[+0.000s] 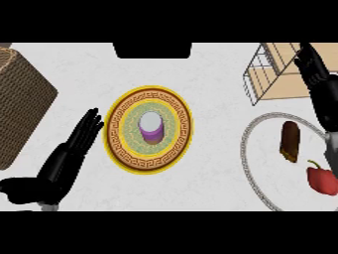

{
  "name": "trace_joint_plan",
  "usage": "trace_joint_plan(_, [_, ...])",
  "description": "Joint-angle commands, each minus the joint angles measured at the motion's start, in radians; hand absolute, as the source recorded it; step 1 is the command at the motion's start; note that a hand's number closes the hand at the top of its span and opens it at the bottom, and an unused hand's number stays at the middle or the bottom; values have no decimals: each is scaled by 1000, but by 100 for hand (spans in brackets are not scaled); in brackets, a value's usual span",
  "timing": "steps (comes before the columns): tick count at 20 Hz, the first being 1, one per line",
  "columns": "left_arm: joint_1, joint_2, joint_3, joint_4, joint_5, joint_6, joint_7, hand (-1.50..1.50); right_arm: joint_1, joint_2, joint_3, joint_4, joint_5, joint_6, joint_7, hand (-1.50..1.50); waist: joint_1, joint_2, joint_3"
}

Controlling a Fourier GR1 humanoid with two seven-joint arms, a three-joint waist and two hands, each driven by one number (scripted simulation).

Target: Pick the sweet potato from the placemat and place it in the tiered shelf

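A rough woven wicker basket (10, 104), a wood-and-wire tiered shelf (288, 69), and a glossy red pepper (322, 179).

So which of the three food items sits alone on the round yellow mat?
The purple, white-topped sweet potato, standing at the middle of the yellow patterned placemat. The brown piece and the red pepper lie together inside the grey ring at right.

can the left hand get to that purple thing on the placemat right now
Probably yes. The left hand lies open just beside the placemat, and nothing stands between it and the purple sweet potato at the mat's centre.
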Motion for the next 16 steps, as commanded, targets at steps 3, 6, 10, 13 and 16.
trace_joint_plan(3, [74, 20, 76, 76, 25, 79, 98, 0, 52, -202, -67, -55, 186, -132, 112, 150, -23, 6, 15])
trace_joint_plan(6, [117, 60, 168, 184, 47, 149, 176, 0, 89, -355, -132, -18, 341, -228, 146, 150, -71, 5, 10])
trace_joint_plan(10, [130, 33, 162, 209, 90, 145, 229, 0, 264, -400, -176, 95, 413, -327, 389, 150, -102, 4, 13])
trace_joint_plan(13, [87, 39, 160, 240, 83, 142, 275, 0, 414, -399, -176, -141, 417, -341, 468, -150, -67, 3, 16])
trace_joint_plan(16, [64, 22, 150, 277, 75, 112, 256, 0, 517, -409, -129, -318, 459, -298, 561, -150, -40, 7, 16])
